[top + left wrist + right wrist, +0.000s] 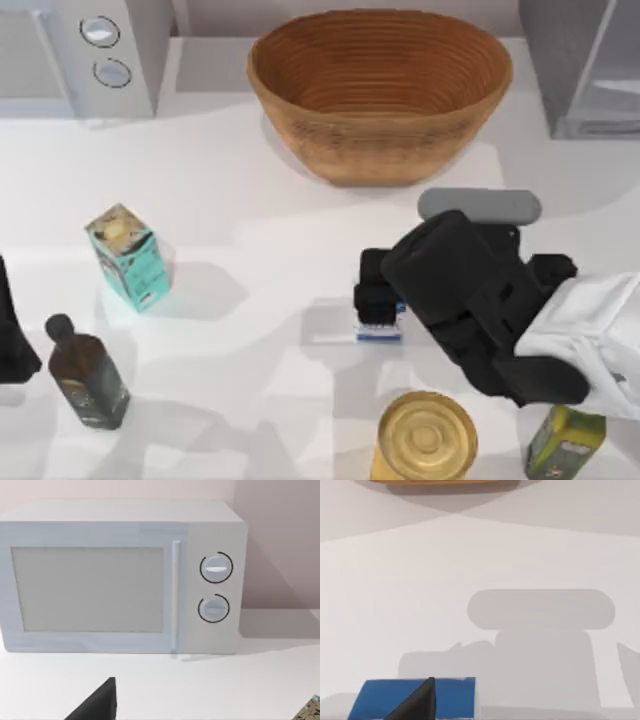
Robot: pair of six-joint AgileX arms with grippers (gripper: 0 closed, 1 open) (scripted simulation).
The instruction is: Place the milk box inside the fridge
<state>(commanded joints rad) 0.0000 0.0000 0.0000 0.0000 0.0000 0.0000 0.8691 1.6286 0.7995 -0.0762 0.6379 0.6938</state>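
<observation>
The milk box (380,333) stands on the table in front of the basket, its blue top and white lower band showing under my right arm. My right gripper (378,298) hangs open above and to the right of it, pointing down. In the right wrist view the box's blue top (375,700) lies close below, with one dark fingertip (422,700) in front of it. The fridge (590,70), a grey cabinet, stands at the back right corner. My left gripper (8,330) is parked open at the table's left edge, one of its fingers (100,705) facing the microwave.
A wicker basket (380,90) sits at the back centre and a microwave (90,55) with two dials at the back left. A teal carton (128,255) and a dark bottle (88,375) stand on the left. A yellow can (425,435) and a green carton (565,440) stand at the front right.
</observation>
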